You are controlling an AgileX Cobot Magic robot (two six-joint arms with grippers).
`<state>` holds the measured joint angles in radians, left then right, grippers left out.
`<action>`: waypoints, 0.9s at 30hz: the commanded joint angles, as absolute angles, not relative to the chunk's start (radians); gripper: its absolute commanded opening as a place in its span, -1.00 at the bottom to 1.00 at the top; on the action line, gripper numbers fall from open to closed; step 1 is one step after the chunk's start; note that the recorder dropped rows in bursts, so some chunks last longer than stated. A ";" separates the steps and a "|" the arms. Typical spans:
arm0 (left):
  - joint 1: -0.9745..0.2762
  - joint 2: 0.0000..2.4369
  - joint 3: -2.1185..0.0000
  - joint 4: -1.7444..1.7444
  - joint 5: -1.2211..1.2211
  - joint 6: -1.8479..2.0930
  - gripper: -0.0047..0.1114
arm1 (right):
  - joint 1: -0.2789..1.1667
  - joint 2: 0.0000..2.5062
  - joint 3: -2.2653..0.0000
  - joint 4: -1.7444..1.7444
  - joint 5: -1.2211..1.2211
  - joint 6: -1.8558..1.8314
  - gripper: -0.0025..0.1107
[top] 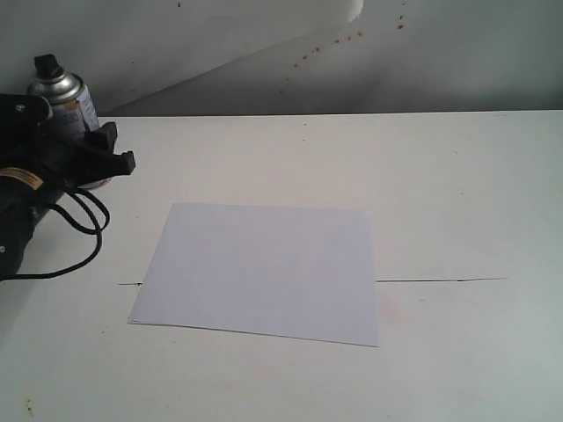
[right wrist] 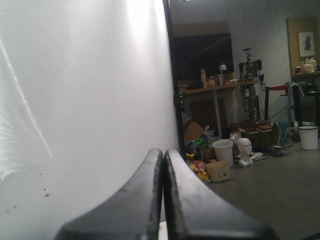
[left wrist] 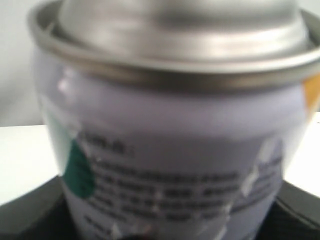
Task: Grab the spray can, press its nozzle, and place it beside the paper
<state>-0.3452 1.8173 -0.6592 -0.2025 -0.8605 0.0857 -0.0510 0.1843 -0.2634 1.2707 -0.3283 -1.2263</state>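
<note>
spray can (top: 63,95) is being held upright in the air over the far left rear of the table (top: 457,176), well apart from the paper (top: 264,272), which is lying flat mid-table. the left gripper (top: 104,151) is reaching round the can's lower body, its jaws partly spread with the can between them. in the left wrist view its dark fingers (left wrist: 30,215) are appearing to press on both sides of the label, so i am judging it gripped. the base is clear of the table. the right gripper (right wrist: 163,155) is hanging away from the work, jaws pressed together on nothing. the can is looking stiff, smooth and round, probably light and inclined to slip or twist. the low hold on the body is suiting it, leaving the small black nozzle (top: 46,64) free for a centred press from above
</note>
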 commanded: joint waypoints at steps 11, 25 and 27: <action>-0.348 2.088 -0.863 -0.135 -0.939 0.053 -0.92 | -0.059 0.180 -0.263 1.273 -0.332 -1.226 -0.96; -0.236 2.212 -0.960 0.035 -0.945 -0.080 -0.92 | -0.059 0.180 -0.263 1.273 -0.332 -1.227 -0.96; -0.225 2.212 -0.960 0.078 -0.955 -0.102 -0.92 | -0.059 0.180 -0.263 1.273 -0.332 -1.227 -0.96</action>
